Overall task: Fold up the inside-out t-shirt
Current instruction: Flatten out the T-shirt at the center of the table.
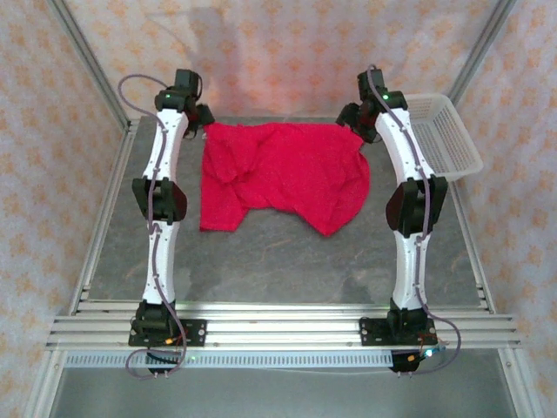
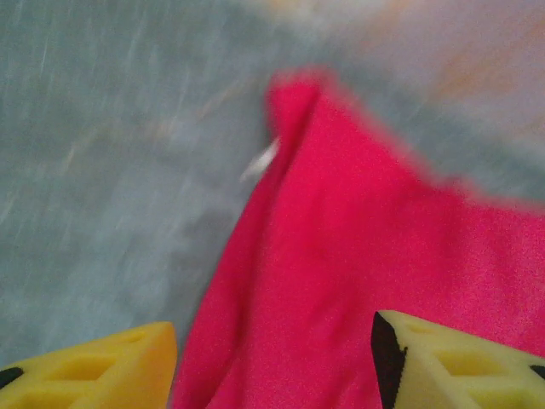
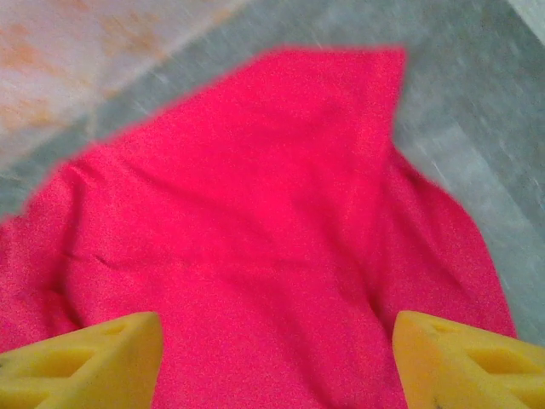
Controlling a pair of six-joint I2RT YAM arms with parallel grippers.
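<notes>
Top external view: shirt [image 1: 278, 174] spread rumpled on the desk [image 1: 287, 261].
The shirt is laid at the desk's far middle, its far corners just beside the left end effector [image 1: 202, 122] and the right end effector [image 1: 352, 120]. In the wrist views both pairs of fingers are held apart over the cloth, nothing clamped. A white tag [image 2: 260, 160] is seen at the shirt's edge.

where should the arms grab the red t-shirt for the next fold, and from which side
Take the t-shirt by its two far corners, one per arm, coming down from above. That far edge lies fairly straight and flat, and the open left gripper and right gripper hover at its ends; the near edge is uneven and rumpled.
</notes>
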